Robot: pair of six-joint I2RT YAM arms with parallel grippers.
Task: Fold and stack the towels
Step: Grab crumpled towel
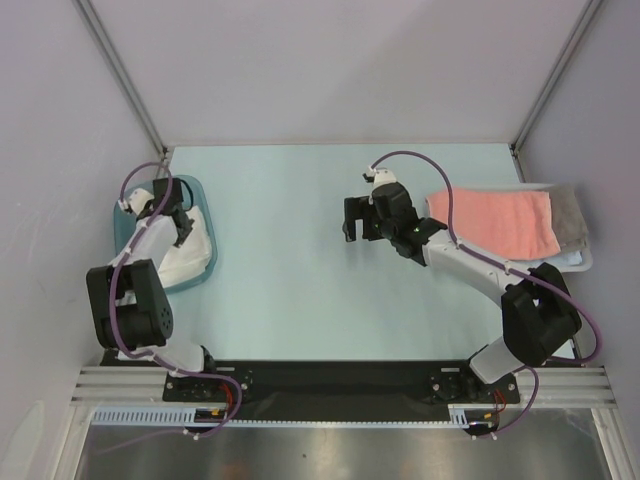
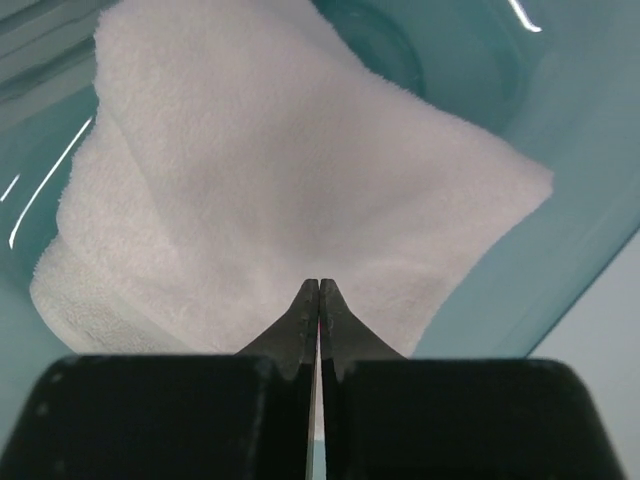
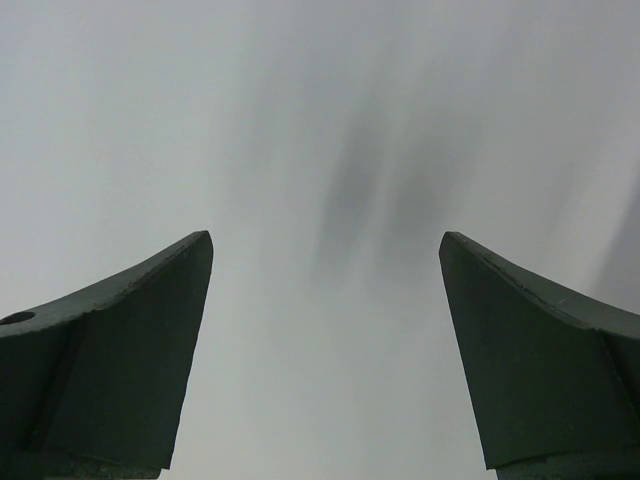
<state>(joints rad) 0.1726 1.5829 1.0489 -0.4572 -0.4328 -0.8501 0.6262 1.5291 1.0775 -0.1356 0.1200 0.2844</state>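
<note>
A white towel (image 1: 192, 256) (image 2: 270, 180) lies crumpled in the translucent blue tub (image 1: 124, 236) at the left. My left gripper (image 1: 180, 226) (image 2: 319, 283) reaches down into the tub, its jaws shut with the tips above the towel's near part. At the right a salmon-pink towel (image 1: 495, 222) lies folded flat on a grey towel (image 1: 571, 213), with a pale blue edge (image 1: 568, 263) showing under them. My right gripper (image 1: 354, 220) (image 3: 325, 240) hangs open above the table, left of that stack, with nothing between its fingers.
The tub's blue wall (image 2: 560, 250) rises close around the left gripper. The right arm's link (image 1: 470, 262) crosses the near edge of the stack. Grey enclosure walls close off the back and both sides of the light blue table (image 1: 290, 200).
</note>
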